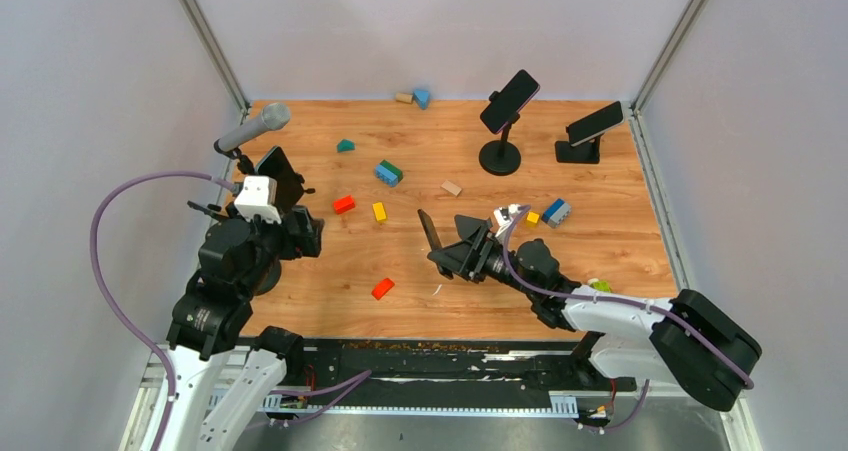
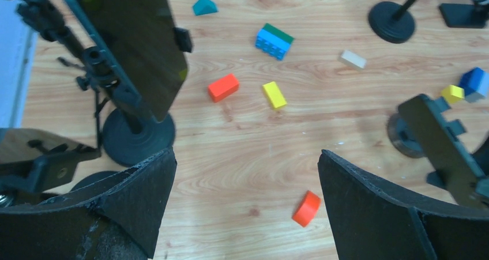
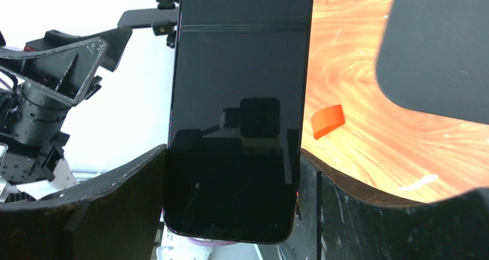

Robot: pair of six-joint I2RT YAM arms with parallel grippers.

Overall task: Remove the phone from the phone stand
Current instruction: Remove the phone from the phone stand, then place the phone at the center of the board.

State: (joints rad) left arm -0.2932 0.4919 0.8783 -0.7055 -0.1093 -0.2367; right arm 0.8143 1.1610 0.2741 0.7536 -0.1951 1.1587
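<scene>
My right gripper is shut on a black phone, gripping its lower end between both fingers. In the top view the phone stands as a dark slab at mid-table, left of the gripper. A blurred dark plate sits apart to its right. Three other phones rest on stands: one at the left, one at the back, one at the back right. My left gripper is open and empty, raised beside the left phone and its round base.
Coloured blocks lie scattered: red, yellow, blue-green, an orange piece. A grey microphone stands at the far left. A round base with a notched dark plate is near the right gripper.
</scene>
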